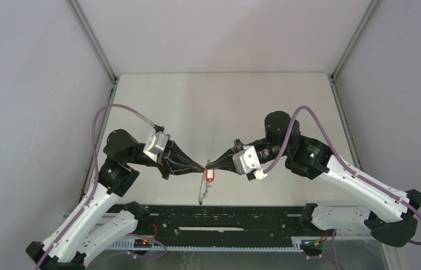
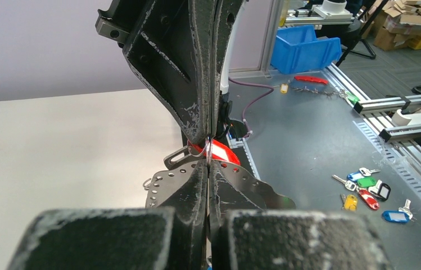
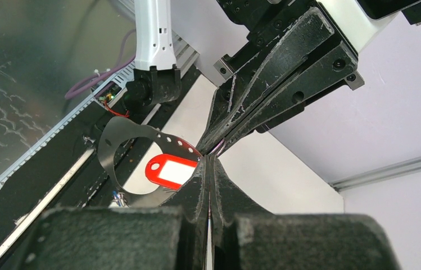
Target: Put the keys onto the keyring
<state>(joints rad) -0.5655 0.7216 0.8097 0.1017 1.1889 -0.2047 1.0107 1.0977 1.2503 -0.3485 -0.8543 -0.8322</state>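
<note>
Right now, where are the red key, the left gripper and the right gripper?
red key [image 3: 171, 171]: right wrist view, on its plastic head.
left gripper [image 2: 208, 171]: left wrist view, where its shut fingertips meet.
right gripper [image 3: 208, 164]: right wrist view, where its shut fingertips meet.

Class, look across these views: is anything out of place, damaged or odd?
The left hand and right hand have scuffed, whitened fingers. Spare key tags lie scattered on the grey bench beside the table.
</note>
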